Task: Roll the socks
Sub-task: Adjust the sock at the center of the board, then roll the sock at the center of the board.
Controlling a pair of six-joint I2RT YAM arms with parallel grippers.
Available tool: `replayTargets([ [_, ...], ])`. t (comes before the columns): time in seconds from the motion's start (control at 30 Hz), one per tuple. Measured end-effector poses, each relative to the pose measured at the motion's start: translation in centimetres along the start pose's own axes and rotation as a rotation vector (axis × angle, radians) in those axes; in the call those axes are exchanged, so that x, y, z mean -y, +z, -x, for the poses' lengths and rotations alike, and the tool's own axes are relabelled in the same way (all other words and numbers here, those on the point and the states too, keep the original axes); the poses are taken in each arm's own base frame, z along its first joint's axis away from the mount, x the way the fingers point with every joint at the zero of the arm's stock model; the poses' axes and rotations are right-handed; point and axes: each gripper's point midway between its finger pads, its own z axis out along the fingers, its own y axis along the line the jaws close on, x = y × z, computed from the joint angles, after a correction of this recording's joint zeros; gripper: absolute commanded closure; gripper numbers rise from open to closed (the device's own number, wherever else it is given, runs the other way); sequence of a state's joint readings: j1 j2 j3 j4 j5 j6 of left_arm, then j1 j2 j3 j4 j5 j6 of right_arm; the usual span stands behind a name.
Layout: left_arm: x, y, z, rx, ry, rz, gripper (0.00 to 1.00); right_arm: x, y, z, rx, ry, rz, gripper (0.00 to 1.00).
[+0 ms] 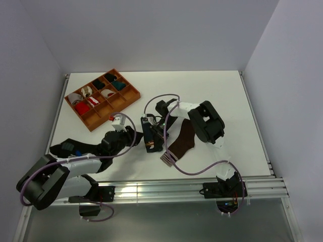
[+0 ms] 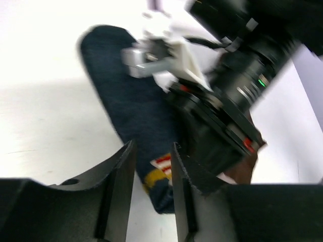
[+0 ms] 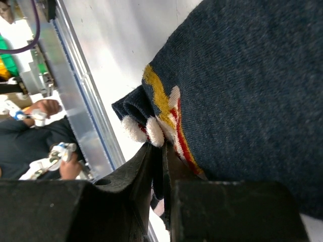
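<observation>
White tabletop [image 1: 212, 91] is seen with neither sock rolled yet: toward its near edge the navy sock [image 3: 242, 91] is pinched at the patterned cuff by the closed right fingers [image 3: 131, 176], the left fingers [image 2: 118, 181] are held partly open and empty, and the brown sock [image 1: 182, 143] is laid flat alongside.

The navy sock [image 3: 242, 75] was matt knitted cloth, finely grained, fuzzy white at the cuff edge; the brown sock [image 1: 182, 141] looked equally soft and dull; the fingers [image 3: 126, 186] of the right gripper [image 3: 162, 154] were matt black, grainy plastic; the table [image 1: 212, 91] was smooth white; the rail [image 3: 75, 96] was shiny brushed metal.
</observation>
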State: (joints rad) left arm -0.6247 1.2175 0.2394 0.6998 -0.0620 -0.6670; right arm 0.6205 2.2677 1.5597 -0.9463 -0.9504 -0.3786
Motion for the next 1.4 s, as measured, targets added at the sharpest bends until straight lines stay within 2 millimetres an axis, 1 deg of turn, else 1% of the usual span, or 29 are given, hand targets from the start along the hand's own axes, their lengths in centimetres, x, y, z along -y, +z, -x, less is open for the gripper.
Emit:
replayTargets([
  [0.03, 0.5, -0.1, -0.3, -0.007, 0.009, -0.024, 0.62, 0.0, 0.1, 0.0, -0.004, 0.008, 0.007, 0.98],
  [0.1, 1.6, -0.3, -1.4, -0.036, 0.035, -0.078, 0.63, -0.1, 0.2, -0.1, -0.007, 0.020, 0.017, 0.98],
  [0.17, 2.2, -0.4, -2.7, -0.072, 0.048, -0.120, 0.62, -0.1, 0.3, -0.2, -0.010, 0.029, 0.026, 0.98],
  [0.23, 2.5, -0.4, -4.0, -0.110, 0.057, -0.151, 0.61, -0.2, 0.3, -0.2, -0.012, 0.036, 0.030, 0.98],
  [0.37, 2.8, -0.4, -5.8, -0.166, 0.061, -0.193, 0.58, -0.2, 0.3, -0.2, -0.015, 0.039, 0.030, 0.98],
  [0.47, 3.1, -0.3, -6.8, -0.194, 0.063, -0.220, 0.52, -0.2, 0.3, -0.2, -0.015, 0.040, 0.030, 0.98],
  [0.67, 3.1, -0.2, -8.2, -0.232, 0.064, -0.244, 0.52, -0.2, 0.3, -0.2, -0.015, 0.041, 0.030, 0.98],
  [0.83, 2.9, -0.2, -8.8, -0.246, 0.064, -0.249, 0.54, -0.2, 0.3, -0.2, -0.015, 0.044, 0.030, 0.98],
  [0.93, 2.4, -0.3, -9.5, -0.260, 0.061, -0.240, 0.57, -0.2, 0.3, -0.2, -0.016, 0.048, 0.030, 0.98],
  [1.03, 2.4, -0.2, -9.5, -0.253, 0.061, -0.244, 0.60, -0.2, 0.3, -0.2, -0.016, 0.049, 0.030, 0.98],
  [1.1, 2.3, -0.2, -9.6, -0.253, 0.061, -0.244, 0.64, -0.2, 0.3, -0.2, -0.016, 0.049, 0.030, 0.98],
  [1.13, 2.3, -0.2, -9.6, -0.253, 0.060, -0.244, 0.66, -0.2, 0.3, -0.2, -0.017, 0.049, 0.030, 0.98],
  [1.17, 2.2, -0.2, -9.7, -0.253, 0.059, -0.243, 0.73, -0.2, 0.3, -0.2, -0.017, 0.050, 0.030, 0.98],
  [1.23, 2.1, -0.1, -9.8, -0.257, 0.053, -0.239, 0.81, -0.2, 0.3, -0.2, -0.017, 0.051, 0.029, 0.96],
  [1.27, 2.1, -0.1, -9.8, -0.258, 0.049, -0.237, 0.88, -0.2, 0.3, -0.2, -0.017, 0.053, 0.028, 0.94],
  [1.3, 2.1, -0.1, -9.8, -0.259, 0.045, -0.236, 0.93, -0.2, 0.3, -0.2, -0.017, 0.054, 0.028, 0.91],
  [1.33, 2.1, -0.1, -9.8, -0.259, 0.043, -0.234, 0.95, -0.2, 0.3, -0.2, -0.017, 0.054, 0.027, 0.85],
  [1.37, 2.1, 0.0, -9.9, -0.264, 0.040, -0.227, 1.00, -0.2, 0.3, -0.2, -0.017, 0.055, 0.026, 0.81],
  [1.4, 2.0, 0.2, -9.9, -0.268, 0.034, -0.217, 1.00, -0.2, 0.2, -0.1, -0.015, 0.054, 0.025, 0.77],
])
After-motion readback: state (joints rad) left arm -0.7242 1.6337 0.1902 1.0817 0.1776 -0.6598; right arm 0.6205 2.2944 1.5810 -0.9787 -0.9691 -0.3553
